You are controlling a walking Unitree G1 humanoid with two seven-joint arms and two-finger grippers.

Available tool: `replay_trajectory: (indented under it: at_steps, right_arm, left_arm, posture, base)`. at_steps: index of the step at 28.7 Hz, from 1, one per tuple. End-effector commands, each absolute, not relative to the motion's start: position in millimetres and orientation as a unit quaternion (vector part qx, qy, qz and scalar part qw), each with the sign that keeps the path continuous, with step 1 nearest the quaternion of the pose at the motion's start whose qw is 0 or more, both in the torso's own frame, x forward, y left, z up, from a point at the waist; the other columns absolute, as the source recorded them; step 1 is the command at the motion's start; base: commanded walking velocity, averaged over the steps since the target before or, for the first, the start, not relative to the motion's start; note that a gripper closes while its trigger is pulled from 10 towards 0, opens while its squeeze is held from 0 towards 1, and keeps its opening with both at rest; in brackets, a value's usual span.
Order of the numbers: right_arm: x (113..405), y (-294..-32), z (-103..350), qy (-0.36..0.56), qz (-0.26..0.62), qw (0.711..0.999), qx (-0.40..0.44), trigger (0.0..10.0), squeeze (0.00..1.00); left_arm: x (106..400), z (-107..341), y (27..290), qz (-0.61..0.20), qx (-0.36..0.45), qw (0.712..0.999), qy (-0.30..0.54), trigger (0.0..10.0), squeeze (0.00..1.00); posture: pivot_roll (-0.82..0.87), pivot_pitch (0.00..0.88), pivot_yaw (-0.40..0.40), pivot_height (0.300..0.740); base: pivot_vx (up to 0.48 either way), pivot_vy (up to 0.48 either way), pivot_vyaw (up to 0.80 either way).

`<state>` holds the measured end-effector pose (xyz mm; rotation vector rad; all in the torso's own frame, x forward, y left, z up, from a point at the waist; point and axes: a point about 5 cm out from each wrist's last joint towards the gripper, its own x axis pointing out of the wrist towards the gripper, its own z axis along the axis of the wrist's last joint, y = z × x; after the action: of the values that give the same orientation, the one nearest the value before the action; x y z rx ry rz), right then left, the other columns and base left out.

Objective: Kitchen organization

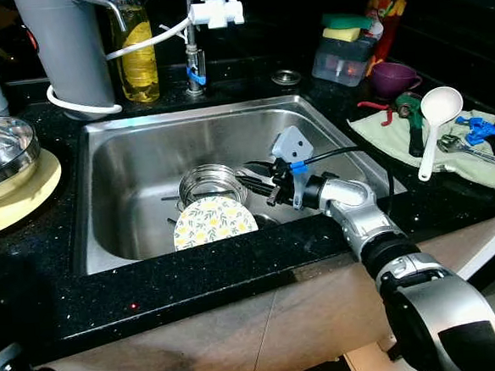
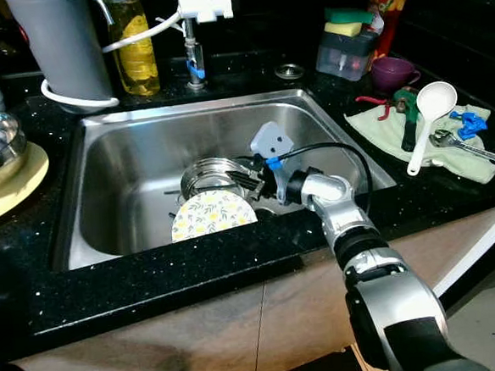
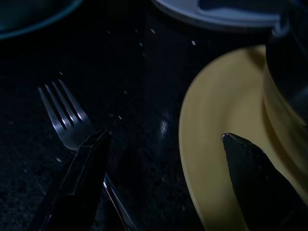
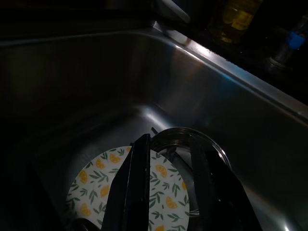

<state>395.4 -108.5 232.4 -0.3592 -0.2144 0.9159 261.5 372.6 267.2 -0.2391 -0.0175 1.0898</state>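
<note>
Right end effector point(image 4: 166, 185) hovers part-open, empty, just above the floral plate point(image 1: 213, 222) in the sink point(image 1: 128, 173); dishes remain, nothing cleared.

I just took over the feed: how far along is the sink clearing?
Nothing looks cleared yet. The lemon-print plate and steel bowl sit in the sink. In hand: the right gripper is down in the sink over them, fingers apart, holding nothing. Left: lifting both out, plus the fork on the counter by the left gripper.

Head stereo pair looks down, sharing sink point(image 1: 144, 159); wrist cameras close along fingers.
</note>
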Motion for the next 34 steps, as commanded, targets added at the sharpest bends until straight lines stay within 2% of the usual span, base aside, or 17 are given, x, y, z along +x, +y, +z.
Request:
replay_trajectory:
  at_steps: [1, 2, 3, 5, 9, 14, 23, 34]
  right_arm:
    - [394, -113, 229, -0.099, 0.437, 0.879, -0.165, 10.0, 0.0]
    - [394, -113, 229, -0.098, 0.438, 0.878, -0.164, 10.0, 0.0]
    - [394, -113, 229, -0.098, 0.438, 0.878, -0.164, 10.0, 0.0]
    - [394, -114, 229, -0.098, 0.438, 0.878, -0.163, 10.0, 0.0]
    - [394, -114, 230, -0.098, 0.438, 0.879, -0.161, 10.0, 0.0]
    - [394, -114, 230, -0.098, 0.438, 0.879, -0.159, 10.0, 0.0]
    - [394, -113, 228, -0.092, 0.444, 0.877, -0.161, 10.0, 0.0]
    - [394, -115, 228, -0.087, 0.447, 0.875, -0.164, 10.0, 0.0]
  left_arm:
    - [260, 271, 377, 0.528, -0.125, 0.84, -0.019, 10.0, 1.0]
    - [260, 272, 378, 0.532, -0.126, 0.837, -0.024, 10.0, 0.41]
    - [260, 272, 378, 0.532, -0.126, 0.837, -0.024, 10.0, 0.41]
    - [258, 281, 379, 0.547, -0.12, 0.827, -0.05, 10.0, 0.0]
    - [252, 286, 377, 0.572, -0.115, 0.809, -0.073, 10.0, 0.0]
    - [246, 279, 375, 0.592, -0.125, 0.793, -0.061, 10.0, 0.0]
    - [250, 252, 381, 0.597, -0.161, 0.786, 0.011, 10.0, 0.0]
    - [253, 243, 383, 0.594, -0.2, 0.778, 0.047, 10.0, 0.0]
  posture:
    - [0.03, 0.168, -0.058, 0.74]
    - [0.03, 0.17, -0.057, 0.74]
    - [0.03, 0.17, -0.057, 0.74]
    - [0.03, 0.173, -0.057, 0.74]
    - [0.03, 0.173, -0.056, 0.74]
    - [0.03, 0.173, -0.056, 0.74]
    - [0.03, 0.172, -0.057, 0.74]
    - [0.03, 0.171, -0.054, 0.74]
  base:
    - [0.0, 0.0, 0.0]
    - [0.0, 0.0, 0.0]
    - [0.0, 0.0, 0.0]
    - [0.0, 0.0, 0.0]
    - [0.0, 0.0, 0.0]
    - [0.0, 0.0, 0.0]
    - [0.0, 0.0, 0.0]
    - [0.0, 0.0, 0.0]
